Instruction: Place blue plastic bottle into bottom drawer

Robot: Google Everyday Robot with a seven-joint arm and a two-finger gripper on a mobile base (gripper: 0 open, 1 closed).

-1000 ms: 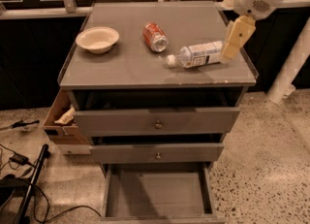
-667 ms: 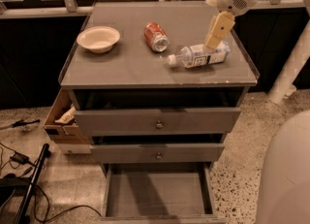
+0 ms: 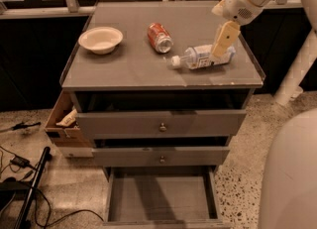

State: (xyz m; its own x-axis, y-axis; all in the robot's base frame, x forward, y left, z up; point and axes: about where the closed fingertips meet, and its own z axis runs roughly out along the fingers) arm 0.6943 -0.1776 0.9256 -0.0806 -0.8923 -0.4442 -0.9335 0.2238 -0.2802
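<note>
Bottle (image 3: 195, 58): lies on its side on the cabinet top (image 3: 143, 72), right of centre, white cap pointing left. Not lifted.
Gripper (image 3: 218, 52): reaches down from the upper right, tip over the bottle's right half. Open or closed: cannot tell.
Change: a second ago the gripper hung to the right of the bottle; it has moved left and down onto it. The bottle has not moved.
Meaning: judged as the end of the approach; grasp, lift and carry remain.
Drawer (image 3: 161, 198): bottom one, pulled out, floor bare, well below the bottle.
Bottle label: pale blue and white; writing unreadable.
Can (image 3: 159, 37): red, on its side, left of the bottle, apart from it; print unreadable.
Bowl (image 3: 100, 39): white, far left.
</note>
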